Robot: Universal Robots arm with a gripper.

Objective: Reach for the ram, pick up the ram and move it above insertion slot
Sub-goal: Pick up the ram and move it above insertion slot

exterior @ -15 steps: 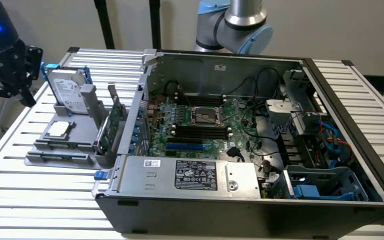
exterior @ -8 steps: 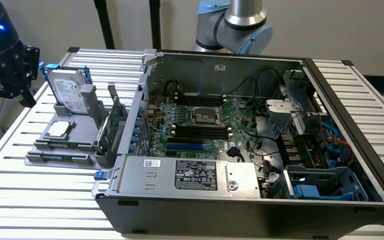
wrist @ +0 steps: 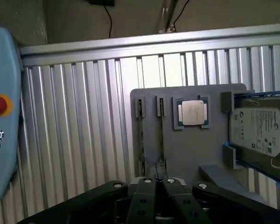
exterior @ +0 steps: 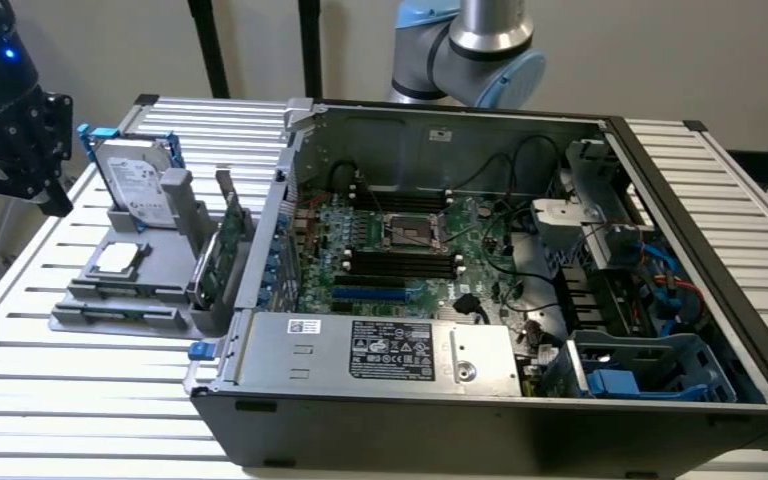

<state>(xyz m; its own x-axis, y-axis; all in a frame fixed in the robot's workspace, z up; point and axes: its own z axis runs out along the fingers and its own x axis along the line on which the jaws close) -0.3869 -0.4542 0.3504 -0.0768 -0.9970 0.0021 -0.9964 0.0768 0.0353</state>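
The ram (wrist: pixel 161 135) stands on edge in a narrow slot of the grey holder (wrist: pixel 196 154), beside a second thin board (wrist: pixel 141 135). In the exterior view the ram (exterior: pixel 231 250) is one of the two low, thin strips at the front of that holder (exterior: pixel 117 300), just outside the open computer case (exterior: pixel 491 400). My gripper (wrist: pixel 157 183) is shut with nothing between its fingers and hangs above and short of the ram. Seen from outside, the gripper (exterior: pixel 40 185) is high at the exterior view's left, apart from the holder. Long black insertion slots (exterior: pixel 398 262) lie on the motherboard below the processor socket.
On the holder also sit a processor chip (wrist: pixel 192 112) and a hard drive (wrist: pixel 259 130). A blue teach pendant (wrist: pixel 2 116) with a red button lies on the slatted table (wrist: pixel 84 140). The case's metal wall (exterior: pixel 271 230) rises between the holder and the motherboard.
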